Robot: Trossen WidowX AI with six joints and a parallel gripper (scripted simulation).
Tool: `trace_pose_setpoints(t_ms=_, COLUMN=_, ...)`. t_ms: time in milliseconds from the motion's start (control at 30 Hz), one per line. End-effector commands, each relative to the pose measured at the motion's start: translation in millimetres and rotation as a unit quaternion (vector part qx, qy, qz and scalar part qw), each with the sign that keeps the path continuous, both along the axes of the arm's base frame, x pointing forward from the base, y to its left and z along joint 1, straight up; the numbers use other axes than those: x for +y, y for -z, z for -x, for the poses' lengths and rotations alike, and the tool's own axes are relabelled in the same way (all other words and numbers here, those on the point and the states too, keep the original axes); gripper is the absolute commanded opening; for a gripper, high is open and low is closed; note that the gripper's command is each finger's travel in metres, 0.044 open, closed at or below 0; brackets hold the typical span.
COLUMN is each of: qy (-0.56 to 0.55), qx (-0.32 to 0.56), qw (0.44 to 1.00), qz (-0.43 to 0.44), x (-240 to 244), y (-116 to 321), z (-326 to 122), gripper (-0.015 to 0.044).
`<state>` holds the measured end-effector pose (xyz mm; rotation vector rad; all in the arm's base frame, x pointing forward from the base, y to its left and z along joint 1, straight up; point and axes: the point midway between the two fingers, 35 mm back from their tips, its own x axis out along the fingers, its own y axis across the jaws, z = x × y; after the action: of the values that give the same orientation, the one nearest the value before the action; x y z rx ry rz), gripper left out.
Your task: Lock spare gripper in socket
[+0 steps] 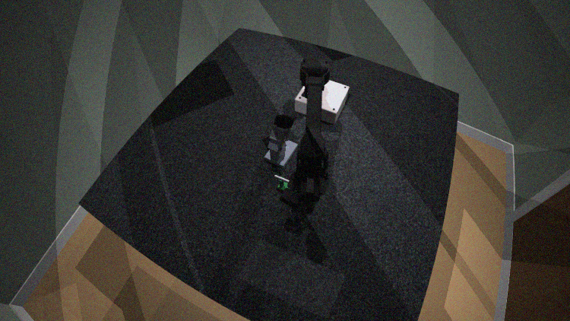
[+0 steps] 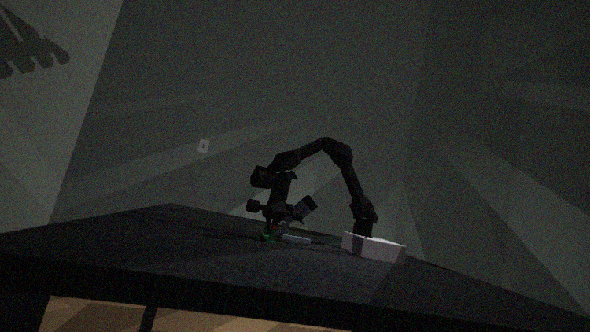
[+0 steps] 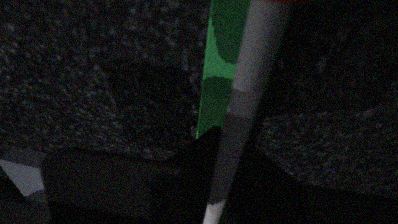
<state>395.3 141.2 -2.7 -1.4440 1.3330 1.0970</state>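
Note:
The lock pin (image 1: pixel 281 178) (image 3: pixel 250 65) (image 2: pixel 273 226) is a thin pale rod with a red head. It lies along a green holder (image 1: pixel 283 185) (image 2: pixel 268 237) (image 3: pixel 216 100) on the table. My gripper (image 2: pixel 270 226) (image 3: pixel 222 135) points down over the holder, shut on the pin. The mount is beside the holder, with a pale base plate (image 1: pixel 289 148) (image 2: pixel 296 238) and a tilted grey head. A dark, blocky cylinder (image 1: pixel 283 121) (image 2: pixel 306 205), apparently the spare gripper, is tilted at the mount's top. The socket's holes and the spigot's seating cannot be made out.
The arm stands on a white box (image 1: pixel 337 94) (image 2: pixel 383 250) behind the mount. The mount stands close beside my gripper, and its plate shows at the wrist view's lower left. The dark table (image 1: pixel 223 223) (image 2: pixel 197 268) ends well beyond these things. Light is dim and shadows are heavy.

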Motion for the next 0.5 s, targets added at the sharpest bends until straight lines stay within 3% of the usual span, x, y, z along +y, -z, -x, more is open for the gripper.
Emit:
trace_pose_setpoints(t_ms=0, qy=0.001, qx=-0.005, qw=1.000, qz=-0.001, x=0, y=-15, z=-2, gripper=0.0000)
trace_pose_setpoints(t_ms=467, qy=0.001, qx=-0.005, qw=1.000, qz=-0.001, x=-1, y=-65, z=1, gripper=0.0000)
